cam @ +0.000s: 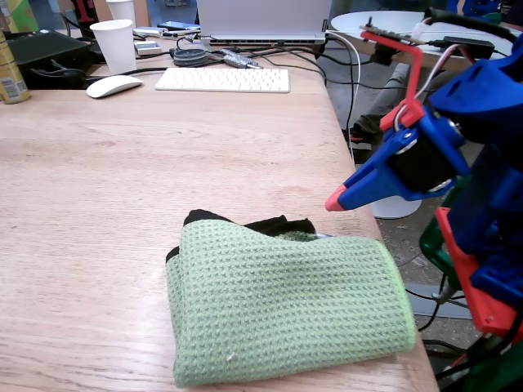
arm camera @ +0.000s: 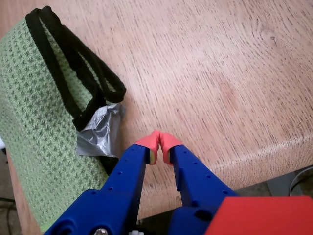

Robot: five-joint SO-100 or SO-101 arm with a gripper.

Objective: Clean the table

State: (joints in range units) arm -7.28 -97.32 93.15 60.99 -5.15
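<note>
Hand (arm camera: 160,147) closed on nothing, tips touching, hovering over bare counter (cam: 98,204) near its edge. Green cloth (cam: 286,306) lies at its 7 o'clock in fixed view. Approach step, I'd say; next: open, drop onto cloth.

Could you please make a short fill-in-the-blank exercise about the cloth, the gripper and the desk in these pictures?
1. The folded cloth on the table is light ____ with a black edge.
2. In the wrist view, the tips of the gripper are pressed ____, holding nothing.
3. Behind the white keyboard, near the mouse, stands a white paper ____.
4. In the wrist view, a piece of grey ____ shows beside the cloth's black edge.

Missing words: green; together; cup; tape
</note>
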